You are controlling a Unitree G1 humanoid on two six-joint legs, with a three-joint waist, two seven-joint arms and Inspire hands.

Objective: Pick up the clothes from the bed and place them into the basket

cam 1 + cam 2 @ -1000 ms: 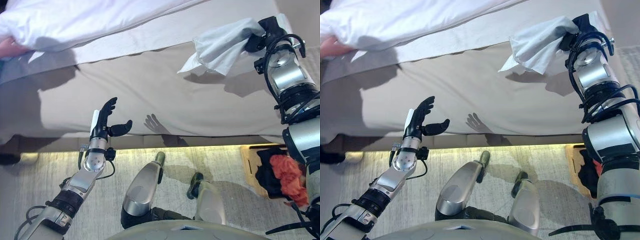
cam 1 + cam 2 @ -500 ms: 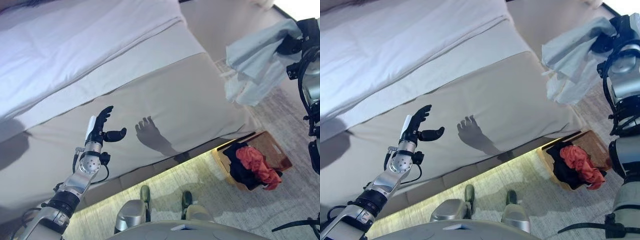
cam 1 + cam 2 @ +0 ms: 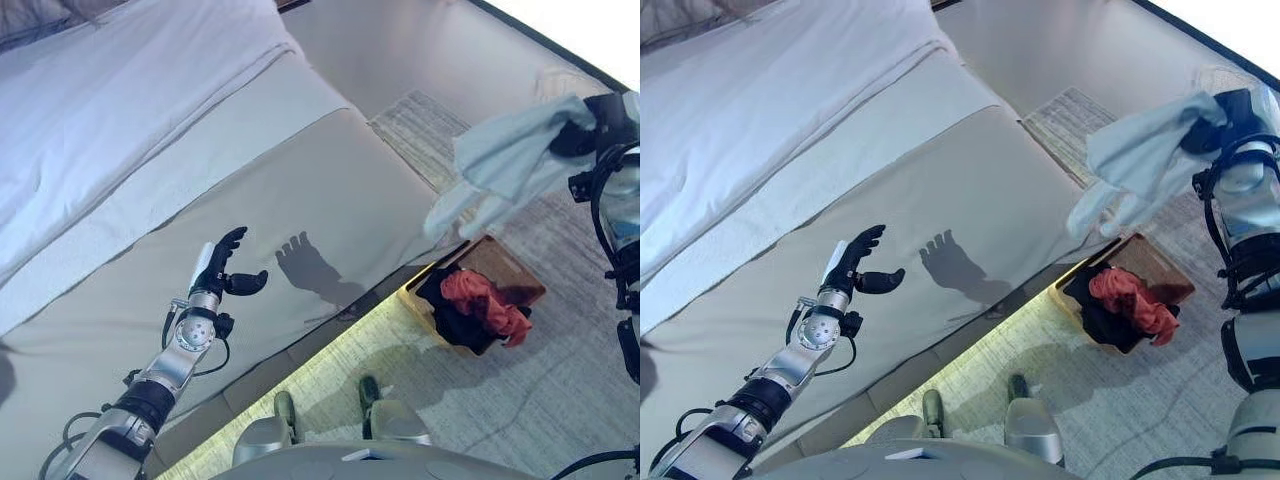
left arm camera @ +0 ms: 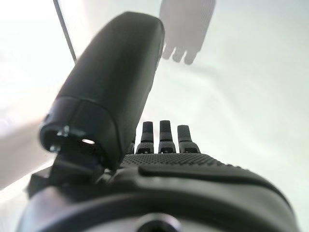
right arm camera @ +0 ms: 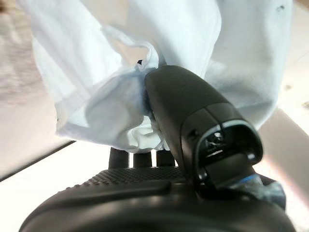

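Observation:
A pale blue garment (image 3: 505, 160) hangs in the air from my right hand (image 3: 578, 135), whose thumb and fingers pinch the cloth (image 5: 120, 116). It dangles above the wooden basket (image 3: 520, 275) on the floor, which holds red (image 3: 480, 300) and black clothes. My left hand (image 3: 222, 270) hovers open over the beige bed cover (image 3: 330, 190), holding nothing; its fingers (image 4: 166, 137) are straight.
White bedding (image 3: 110, 120) covers the far part of the bed. The basket stands on a pale carpet (image 3: 560, 390) beside the bed's lit lower edge (image 3: 340, 340). A striped rug (image 3: 425, 130) lies beyond the bed corner.
The camera has swung right, bringing the basket further into view. My right hand carried the pale blue garment off the bed to above the basket. The left hand stayed open.

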